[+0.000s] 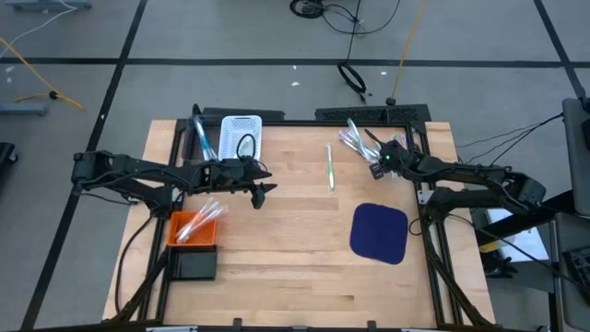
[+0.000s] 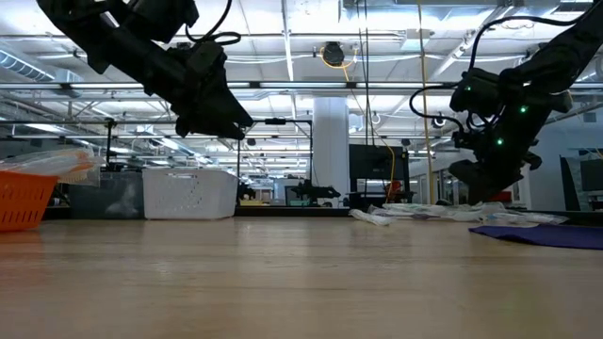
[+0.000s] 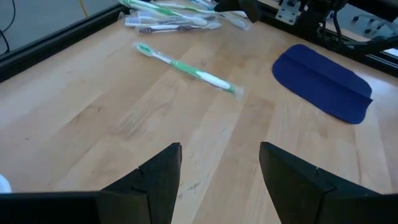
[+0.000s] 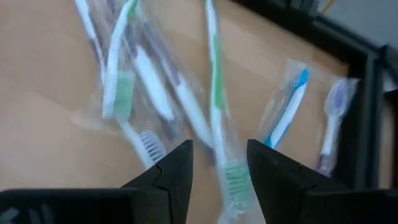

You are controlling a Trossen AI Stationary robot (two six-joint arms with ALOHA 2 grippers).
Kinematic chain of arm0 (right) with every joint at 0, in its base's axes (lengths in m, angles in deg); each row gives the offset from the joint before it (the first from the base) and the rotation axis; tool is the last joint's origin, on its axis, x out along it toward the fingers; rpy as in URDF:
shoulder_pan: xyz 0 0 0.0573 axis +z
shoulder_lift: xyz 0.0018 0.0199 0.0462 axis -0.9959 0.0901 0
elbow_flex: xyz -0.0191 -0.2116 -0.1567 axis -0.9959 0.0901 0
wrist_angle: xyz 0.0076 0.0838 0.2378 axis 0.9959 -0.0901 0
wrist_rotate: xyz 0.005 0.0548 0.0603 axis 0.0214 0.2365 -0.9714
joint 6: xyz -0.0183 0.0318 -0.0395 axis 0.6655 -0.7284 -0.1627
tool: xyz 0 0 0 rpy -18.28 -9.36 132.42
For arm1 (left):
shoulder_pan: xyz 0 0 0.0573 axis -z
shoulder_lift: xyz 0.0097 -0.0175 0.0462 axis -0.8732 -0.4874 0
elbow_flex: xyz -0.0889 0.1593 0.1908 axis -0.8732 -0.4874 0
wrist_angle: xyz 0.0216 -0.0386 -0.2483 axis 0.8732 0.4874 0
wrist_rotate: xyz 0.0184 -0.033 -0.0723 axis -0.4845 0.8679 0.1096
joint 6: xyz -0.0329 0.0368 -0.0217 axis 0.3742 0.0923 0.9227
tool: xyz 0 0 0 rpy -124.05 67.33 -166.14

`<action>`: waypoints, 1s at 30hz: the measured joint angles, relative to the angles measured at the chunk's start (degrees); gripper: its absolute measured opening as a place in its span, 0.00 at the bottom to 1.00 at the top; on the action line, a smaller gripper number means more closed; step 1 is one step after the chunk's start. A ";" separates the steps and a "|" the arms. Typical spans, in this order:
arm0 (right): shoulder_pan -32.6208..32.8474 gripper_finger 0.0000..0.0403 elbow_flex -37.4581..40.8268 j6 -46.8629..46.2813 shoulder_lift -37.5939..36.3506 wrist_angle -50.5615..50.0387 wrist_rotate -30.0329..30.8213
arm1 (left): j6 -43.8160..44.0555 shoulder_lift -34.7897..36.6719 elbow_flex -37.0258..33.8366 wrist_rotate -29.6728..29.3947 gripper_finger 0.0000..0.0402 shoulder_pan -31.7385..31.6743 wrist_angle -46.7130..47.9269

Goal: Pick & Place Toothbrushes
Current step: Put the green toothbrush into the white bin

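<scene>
Several wrapped toothbrushes (image 1: 354, 138) lie in a loose pile flat on the wood at the table's far right. One green toothbrush (image 1: 330, 168) lies alone near the middle. More toothbrushes (image 1: 197, 221) stick out of an orange basket (image 1: 189, 232) at the left. My right gripper (image 4: 217, 167) hovers open just over the pile, and a green-and-white toothbrush (image 4: 216, 93) runs between its fingers. My left gripper (image 3: 219, 180) hangs open above bare wood, short of the lone green toothbrush (image 3: 186, 67).
A white basket (image 1: 241, 136) stands at the far edge, with blue toothbrushes (image 1: 203, 138) beside it. A dark blue cloth (image 1: 380, 232) lies flat at the right. A black box (image 1: 195, 264) sits near the orange basket. Bare wood spreads across the table's middle and near side.
</scene>
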State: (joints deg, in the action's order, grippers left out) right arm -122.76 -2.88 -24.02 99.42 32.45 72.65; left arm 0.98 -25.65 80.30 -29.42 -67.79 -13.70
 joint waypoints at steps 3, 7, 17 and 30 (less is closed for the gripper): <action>-0.39 0.35 0.02 -1.27 0.00 -2.13 -1.71 | 0.22 0.00 0.00 -0.03 0.54 0.26 0.00; -0.75 0.35 1.05 -1.27 0.00 -2.13 -1.97 | 0.02 0.00 0.00 -0.04 0.54 0.99 0.00; -0.74 0.13 1.97 -1.68 0.00 -1.47 -2.34 | -0.35 0.00 0.00 -0.09 0.54 1.46 0.02; 0.10 0.01 -0.81 -2.62 -0.81 -0.38 -6.69 | -0.01 0.02 0.00 -0.57 0.54 1.44 0.02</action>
State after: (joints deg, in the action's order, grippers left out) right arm -122.66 -3.68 -26.64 98.61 32.07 65.96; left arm 0.97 -25.63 80.30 -29.99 -66.35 -13.68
